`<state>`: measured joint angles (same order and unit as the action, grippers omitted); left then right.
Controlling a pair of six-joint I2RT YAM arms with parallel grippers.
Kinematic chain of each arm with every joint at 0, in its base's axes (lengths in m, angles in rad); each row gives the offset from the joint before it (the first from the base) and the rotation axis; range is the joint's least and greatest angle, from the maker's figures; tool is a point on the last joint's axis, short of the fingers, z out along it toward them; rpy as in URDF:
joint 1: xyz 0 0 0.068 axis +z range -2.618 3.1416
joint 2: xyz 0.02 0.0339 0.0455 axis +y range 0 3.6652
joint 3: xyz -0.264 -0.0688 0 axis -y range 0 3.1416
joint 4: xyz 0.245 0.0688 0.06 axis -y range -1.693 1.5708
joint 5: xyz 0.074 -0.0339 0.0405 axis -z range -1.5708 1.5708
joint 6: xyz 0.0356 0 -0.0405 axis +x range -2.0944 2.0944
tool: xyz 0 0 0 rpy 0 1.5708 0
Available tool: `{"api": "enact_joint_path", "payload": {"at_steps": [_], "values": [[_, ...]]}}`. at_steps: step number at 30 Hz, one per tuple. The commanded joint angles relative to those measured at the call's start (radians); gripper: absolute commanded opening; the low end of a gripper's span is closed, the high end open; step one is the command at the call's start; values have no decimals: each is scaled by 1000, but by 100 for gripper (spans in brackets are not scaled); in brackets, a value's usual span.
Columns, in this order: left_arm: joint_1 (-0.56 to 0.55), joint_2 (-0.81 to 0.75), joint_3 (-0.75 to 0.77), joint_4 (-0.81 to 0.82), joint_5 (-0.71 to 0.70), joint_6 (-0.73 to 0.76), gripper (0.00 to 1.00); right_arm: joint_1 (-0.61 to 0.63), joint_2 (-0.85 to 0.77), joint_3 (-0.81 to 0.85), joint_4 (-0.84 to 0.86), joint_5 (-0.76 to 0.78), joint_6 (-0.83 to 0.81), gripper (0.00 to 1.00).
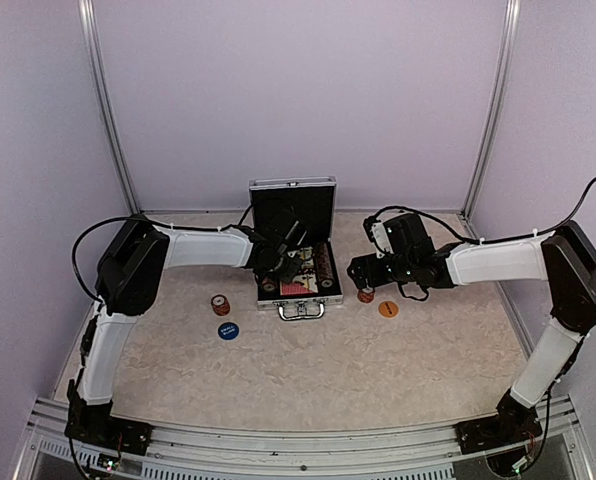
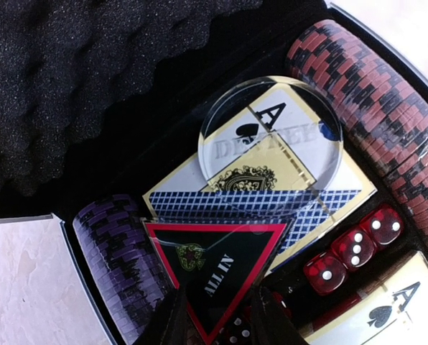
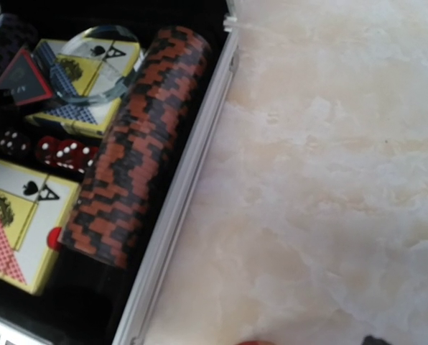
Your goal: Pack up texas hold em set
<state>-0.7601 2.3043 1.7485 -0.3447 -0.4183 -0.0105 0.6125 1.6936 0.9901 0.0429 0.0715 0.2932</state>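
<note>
The silver case (image 1: pixel 294 186) stands open at the table's middle, lid upright. My left gripper (image 2: pixel 225 309) reaches into it, its fingers (image 2: pixel 172 320) closed against both edges of the red-rimmed "ALL IN" triangle (image 2: pixel 217 259). The triangle rests over the blue deck (image 2: pixel 271 205) and a row of purple chips (image 2: pixel 117 251). A clear round dealer button (image 2: pixel 270 136) lies on that deck, with red dice (image 2: pixel 354 248) and the orange-red chip row (image 2: pixel 372 115) beside it. The red deck (image 3: pixel 16 223) sits nearer the front. My right gripper (image 1: pixel 363 272) hovers open just right of the case, holding nothing.
A small chip stack (image 1: pixel 220 304) and a blue button (image 1: pixel 228 329) lie left of the case. Another small chip stack (image 1: pixel 365 296) and an orange button (image 1: pixel 388 309) lie to its right, under my right arm. The case's right rim (image 3: pixel 178 208) borders bare table.
</note>
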Motion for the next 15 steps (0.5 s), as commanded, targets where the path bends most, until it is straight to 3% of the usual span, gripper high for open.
{"api": "enact_joint_path", "payload": {"at_steps": [1,15], "values": [[37,55,21,33,-94,-43,29,-5,12,23,-4,-1,-2,88],[18,-12,-46,67,-90,-77,36,-5,12,24,-5,-3,0,88]]}}
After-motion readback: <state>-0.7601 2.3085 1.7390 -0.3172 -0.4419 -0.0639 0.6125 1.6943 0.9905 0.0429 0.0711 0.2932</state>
